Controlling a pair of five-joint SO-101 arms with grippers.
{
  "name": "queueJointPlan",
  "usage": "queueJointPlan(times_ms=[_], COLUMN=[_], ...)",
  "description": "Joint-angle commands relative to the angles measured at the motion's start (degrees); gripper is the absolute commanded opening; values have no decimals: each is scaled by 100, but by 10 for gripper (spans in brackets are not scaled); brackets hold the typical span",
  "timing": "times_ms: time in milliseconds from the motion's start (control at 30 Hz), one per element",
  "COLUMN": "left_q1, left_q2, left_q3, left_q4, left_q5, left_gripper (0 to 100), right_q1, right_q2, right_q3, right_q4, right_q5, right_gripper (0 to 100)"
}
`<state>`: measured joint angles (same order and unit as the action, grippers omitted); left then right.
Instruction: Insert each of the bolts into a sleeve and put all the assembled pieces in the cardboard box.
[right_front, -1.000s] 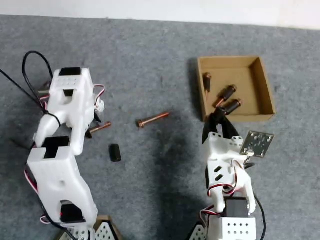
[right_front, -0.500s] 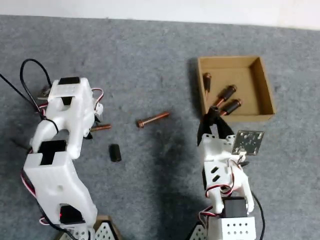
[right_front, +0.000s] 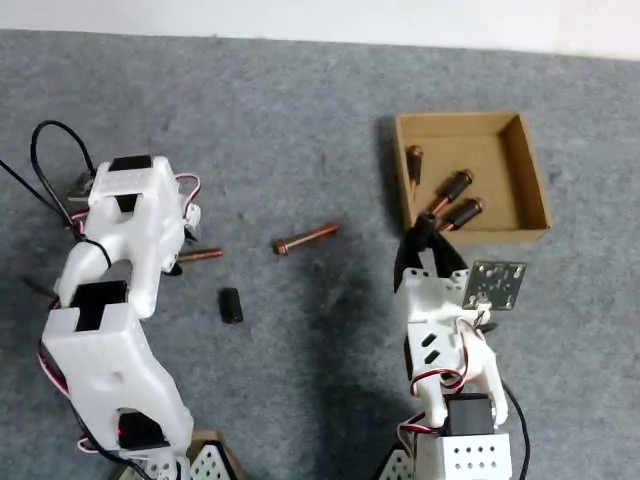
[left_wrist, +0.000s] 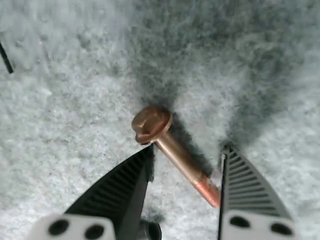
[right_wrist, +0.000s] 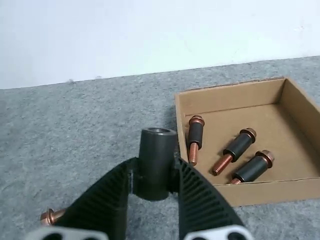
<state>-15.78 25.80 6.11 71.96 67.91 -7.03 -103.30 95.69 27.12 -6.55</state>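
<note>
left jaws: just swung over bolt (left_wrist: 177, 157), open astride it, well apart from cardboard box (right_front: 470, 118) | right jaws: clamped on sleeve (right_wrist: 156, 150), just beside box, barely moved | likely next: grasp bolt, then mate

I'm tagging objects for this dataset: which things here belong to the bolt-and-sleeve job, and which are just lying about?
Job: cardboard box; three assembled pieces inside it; middle bolt; left bolt under left end effector; loose sleeve; held sleeve in right end effector.
Lying about: grey mat; arm cable.
</note>
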Motion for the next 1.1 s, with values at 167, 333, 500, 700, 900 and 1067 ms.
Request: queueJointPlan(times_ms=[167, 333, 500, 700, 900, 1067], left_q1=[-409, -602, -602, -602, -681, -681], left_q2=[4, 13, 13, 13, 13, 13], left_q3=[-31, -92, -75, -48, -75, -75], left_q4=[-220, -220, -220, -220, -220, -211], left_q5=[176, 246, 246, 246, 237, 220], left_gripper=[213, 213, 213, 161, 15, 5], right_q1=[-48, -48, -48, -48, -48, -48], right_q2=[-4, -4, -4, -4, -4, -4], right_q3=[611, 611, 611, 602, 602, 602], right_q4=[-198, -198, -198, -198, -198, -198], right_q5=[62, 70, 70, 70, 70, 79], right_gripper=[6, 6, 6, 6, 6, 6])
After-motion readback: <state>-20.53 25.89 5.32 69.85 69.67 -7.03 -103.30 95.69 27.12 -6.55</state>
